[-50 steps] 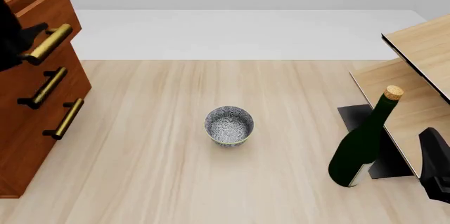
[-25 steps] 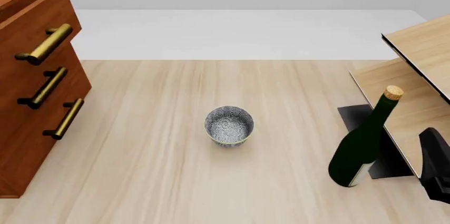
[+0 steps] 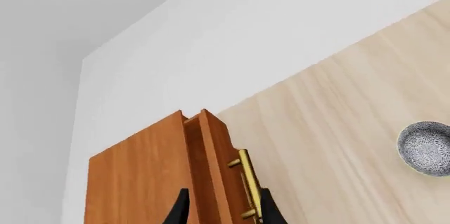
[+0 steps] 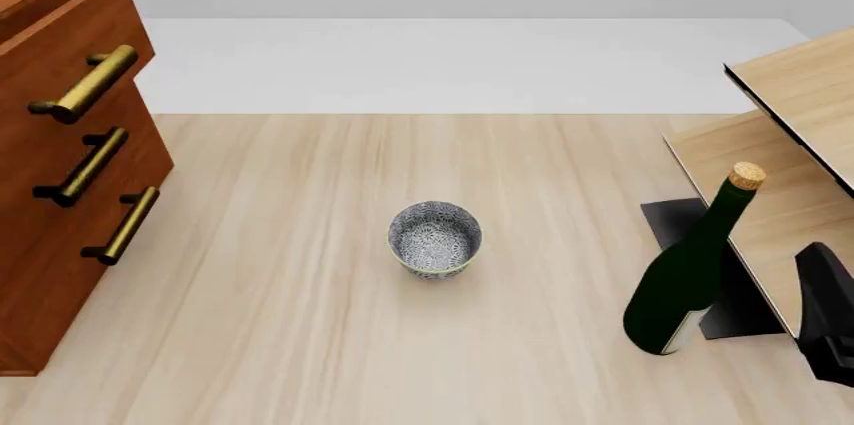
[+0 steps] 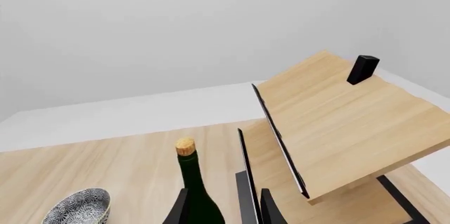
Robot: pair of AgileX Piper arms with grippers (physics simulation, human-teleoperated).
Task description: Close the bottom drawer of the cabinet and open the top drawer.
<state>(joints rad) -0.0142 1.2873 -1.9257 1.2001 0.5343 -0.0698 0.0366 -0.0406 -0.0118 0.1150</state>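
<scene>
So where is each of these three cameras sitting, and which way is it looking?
Front view: fixed above the table, looking forward and down at cabinet, bowl, bottle, shelf unit; only a dark piece of the right arm shows.
Left wrist view: above the cabinet, looking down on the top drawer; left gripper fingertips show, apart.
Right wrist view: on the near side of the bottle, facing the shelf unit; right gripper fingertips show, apart.
All three share the bowl.
</scene>
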